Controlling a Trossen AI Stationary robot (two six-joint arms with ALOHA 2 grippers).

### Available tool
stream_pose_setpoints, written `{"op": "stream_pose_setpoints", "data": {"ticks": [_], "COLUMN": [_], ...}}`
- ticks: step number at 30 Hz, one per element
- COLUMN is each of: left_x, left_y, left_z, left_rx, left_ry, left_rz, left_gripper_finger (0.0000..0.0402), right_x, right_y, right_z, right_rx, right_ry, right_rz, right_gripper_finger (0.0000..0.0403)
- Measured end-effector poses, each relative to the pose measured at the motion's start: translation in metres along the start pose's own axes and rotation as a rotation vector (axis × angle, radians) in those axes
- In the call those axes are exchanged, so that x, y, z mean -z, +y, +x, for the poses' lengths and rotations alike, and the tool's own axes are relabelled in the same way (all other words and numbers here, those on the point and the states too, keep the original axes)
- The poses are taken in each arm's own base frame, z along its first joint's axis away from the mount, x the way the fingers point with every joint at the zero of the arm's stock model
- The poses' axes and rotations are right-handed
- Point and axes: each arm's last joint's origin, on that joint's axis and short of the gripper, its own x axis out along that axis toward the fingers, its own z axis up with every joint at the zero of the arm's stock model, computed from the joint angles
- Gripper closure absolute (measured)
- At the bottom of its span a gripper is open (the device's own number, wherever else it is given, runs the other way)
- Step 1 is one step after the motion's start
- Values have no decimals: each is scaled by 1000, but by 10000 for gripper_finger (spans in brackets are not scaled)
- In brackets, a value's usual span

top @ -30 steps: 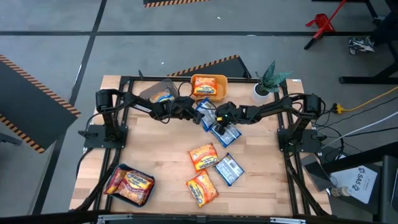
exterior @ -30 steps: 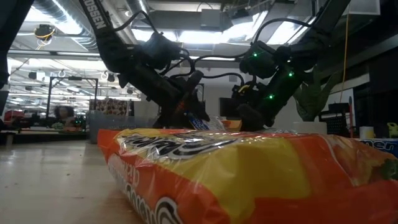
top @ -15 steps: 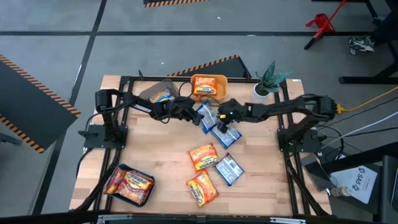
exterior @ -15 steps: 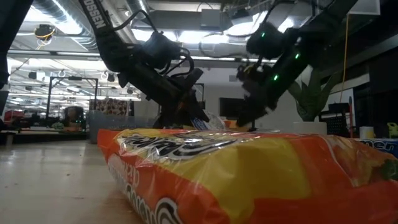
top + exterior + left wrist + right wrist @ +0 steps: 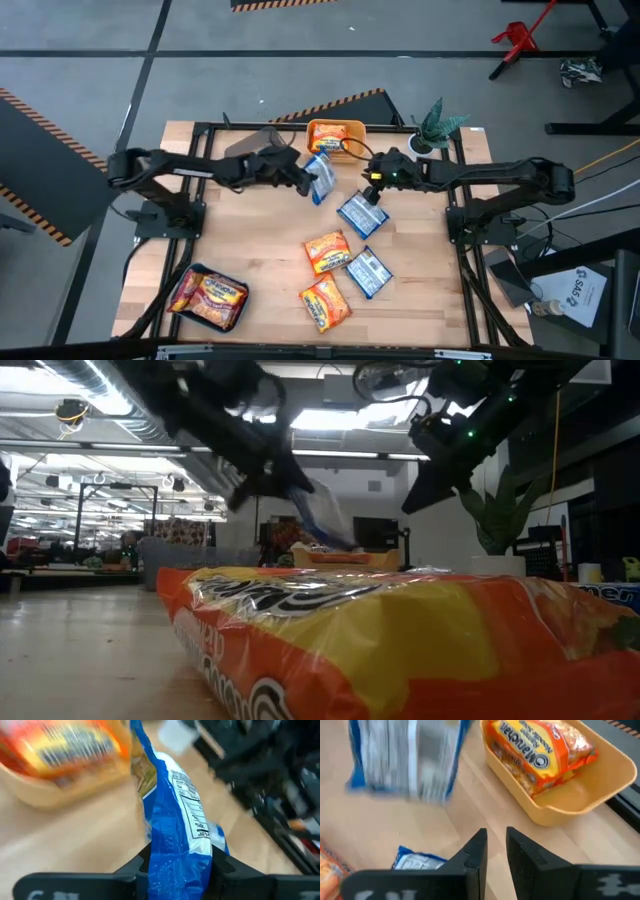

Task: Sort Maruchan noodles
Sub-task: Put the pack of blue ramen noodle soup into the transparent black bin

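Note:
My left gripper is shut on a blue Maruchan noodles packet and holds it in the air over the table's far middle, just in front of the yellow-orange bin. My right gripper hangs to its right, shut, with nothing between its fingers. Below it a second blue packet lies flat on the table. A third blue packet and two orange packets lie flat nearer the front. My left gripper pinches one end of the blue packet between its two fingers. The fingers come from the table's left, slanting down. The packet is lifted clear, stands on edge and sticks out beyond the fingertips, its free end drooping.
The yellow-orange bin at the far middle holds an orange packet. A grey bin stands left of it. A black bin with red-pink packets sits at the near left corner. A potted plant stands at the far right.
My left gripper has risen and lifted the blue packet clear of the table. My right gripper has risen too and drawn a little toward the table's right edge, away from the blue packet that stays flat beneath it.

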Motion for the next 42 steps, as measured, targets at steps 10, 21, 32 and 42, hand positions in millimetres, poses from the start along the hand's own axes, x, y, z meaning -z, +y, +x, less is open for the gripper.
{"op": "stream_pose_setpoints", "data": {"ticks": [10, 21, 32, 42], "left_x": [-14, -31, -18, -13], "left_y": [-3, 32, 51, 49], "left_z": [-61, -59, -36, -36], "left_rx": [-362, -656, -786, -769], "left_ry": [-244, -424, -390, -382], "left_rz": [30, -108, -159, -214], "left_gripper_finger": [322, 322, 327, 335], "right_x": [1, 1, 2, 2], "right_y": [0, 0, 0, 0], "right_z": [1, 1, 1, 1], "right_rx": [-8, -10, -8, -7], "right_ry": [10, 11, 20, 20], "right_rz": [23, 30, 28, 21], "right_gripper_finger": [343, 343, 343, 343]}}
